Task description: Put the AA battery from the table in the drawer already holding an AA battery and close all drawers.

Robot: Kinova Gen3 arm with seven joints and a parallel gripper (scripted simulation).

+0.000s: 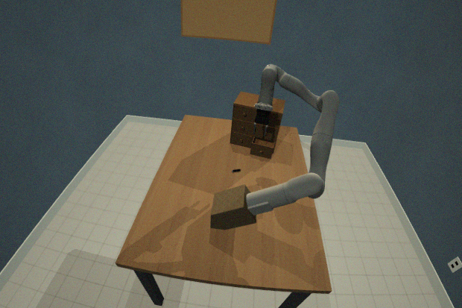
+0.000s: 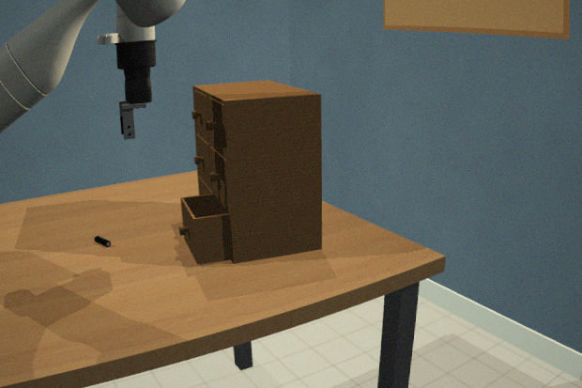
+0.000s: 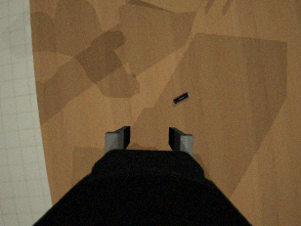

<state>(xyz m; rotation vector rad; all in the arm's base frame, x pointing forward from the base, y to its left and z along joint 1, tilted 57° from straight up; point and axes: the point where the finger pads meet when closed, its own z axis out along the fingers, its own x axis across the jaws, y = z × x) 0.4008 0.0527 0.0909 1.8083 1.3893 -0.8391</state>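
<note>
A small black AA battery [image 1: 235, 170] lies on the wooden table, in front of the chest; it also shows in the side view [image 2: 101, 241] and in the wrist view [image 3: 180, 99]. The brown chest [image 2: 263, 166] stands at the far end of the table, with two columns of drawers. Its bottom right drawer [image 1: 262, 147] is pulled partly out [image 2: 205, 227]; I cannot see its contents. The other drawers look pushed in. My gripper [image 2: 127, 125] [image 3: 149, 135] hangs high in the air in front of the chest, pointing down, open and empty.
The arm's base block [image 1: 232, 207] sits on the near middle of the table, with the arm arching over the right side. The table's left edge and the tiled floor show in the wrist view.
</note>
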